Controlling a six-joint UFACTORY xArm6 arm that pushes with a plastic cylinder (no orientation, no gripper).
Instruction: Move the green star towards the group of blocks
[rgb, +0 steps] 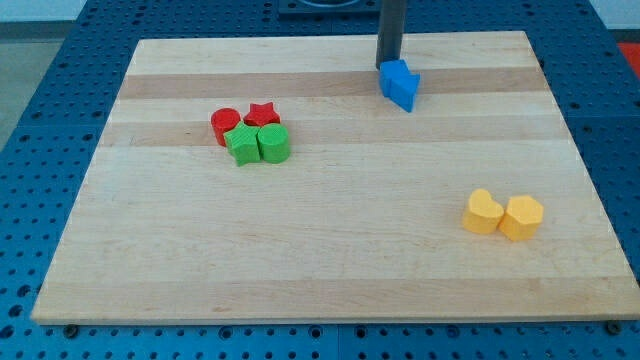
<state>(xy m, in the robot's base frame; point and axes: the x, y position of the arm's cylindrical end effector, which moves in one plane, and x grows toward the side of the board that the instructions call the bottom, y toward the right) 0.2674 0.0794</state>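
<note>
The green star lies left of centre on the wooden board. It touches a green cylinder-like block on its right, a red cylinder above left and sits near a red star above. These form a tight cluster. My tip is at the view's top, right of centre, just above and touching or almost touching a blue block. It is far to the right of the green star.
Two yellow blocks lie side by side at the lower right: a heart-like one and a hexagon-like one. The board rests on a blue perforated table.
</note>
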